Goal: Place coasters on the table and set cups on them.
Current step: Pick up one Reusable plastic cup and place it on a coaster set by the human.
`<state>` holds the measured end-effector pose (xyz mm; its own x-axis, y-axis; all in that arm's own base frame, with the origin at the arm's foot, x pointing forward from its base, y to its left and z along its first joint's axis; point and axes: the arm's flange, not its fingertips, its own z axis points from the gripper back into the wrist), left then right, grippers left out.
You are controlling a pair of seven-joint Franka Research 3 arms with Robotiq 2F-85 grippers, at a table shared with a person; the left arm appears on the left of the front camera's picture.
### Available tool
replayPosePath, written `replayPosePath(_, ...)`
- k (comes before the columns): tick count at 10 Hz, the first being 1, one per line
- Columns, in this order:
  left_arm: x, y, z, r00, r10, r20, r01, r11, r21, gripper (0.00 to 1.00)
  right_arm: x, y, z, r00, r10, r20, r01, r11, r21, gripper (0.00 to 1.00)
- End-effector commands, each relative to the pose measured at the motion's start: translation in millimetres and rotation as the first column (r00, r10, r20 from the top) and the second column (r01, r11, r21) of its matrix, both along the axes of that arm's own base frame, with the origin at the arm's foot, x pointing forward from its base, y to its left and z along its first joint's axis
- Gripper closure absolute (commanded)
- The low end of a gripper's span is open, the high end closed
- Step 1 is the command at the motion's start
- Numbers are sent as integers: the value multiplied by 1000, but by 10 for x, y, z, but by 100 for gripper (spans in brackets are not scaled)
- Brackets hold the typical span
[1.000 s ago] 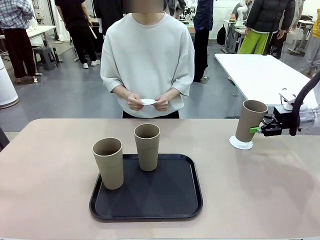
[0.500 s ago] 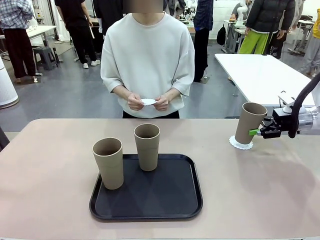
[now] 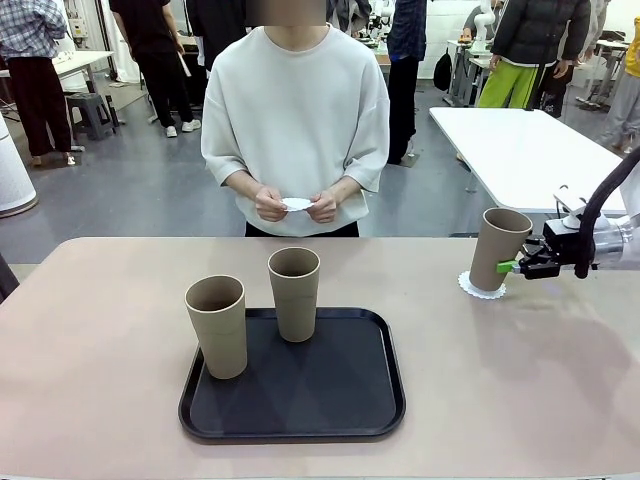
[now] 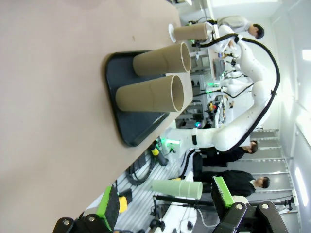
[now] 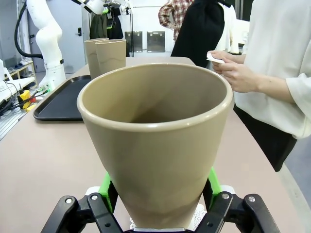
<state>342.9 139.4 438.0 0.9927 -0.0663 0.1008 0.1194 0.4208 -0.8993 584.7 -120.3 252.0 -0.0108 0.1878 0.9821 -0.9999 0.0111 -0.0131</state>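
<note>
On the right of the table (image 3: 100,380), my right gripper (image 3: 512,266) is shut on a tan cup (image 3: 497,250). The cup leans with its rim toward the arm, and its base is on or just over a white scalloped coaster (image 3: 482,287). In the right wrist view the green fingers (image 5: 108,187) flank the cup (image 5: 155,145), and the coaster's edge (image 5: 199,213) peeks out below. Two more cups (image 3: 217,325) (image 3: 294,293) stand upright on the black tray (image 3: 340,400). The person's hands hold another coaster (image 3: 297,204). My left gripper (image 4: 165,204) is open and holds nothing, off the table's left.
The person stands at the far edge, at the middle. A white table (image 3: 530,140) stands behind on the right. Bare tabletop lies left of the tray and between the tray and the right-hand coaster.
My right gripper has come down slightly, and the cup in it leans about as before over the coaster. The person and the tray cups have not moved.
</note>
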Motion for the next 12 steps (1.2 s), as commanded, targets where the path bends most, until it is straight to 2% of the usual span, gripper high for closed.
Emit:
replayPosePath(1, -10, 17, 9, 1000, -8, 13, 8, 1000, -11, 0, 87, 7, 35, 999, 14, -40, -15, 999, -40, 17)
replayPosePath(12, -10, 17, 9, 1000, -8, 13, 8, 1000, -11, 0, 172, 48, -66, 998, 3, -65, -6, 999, -44, 17)
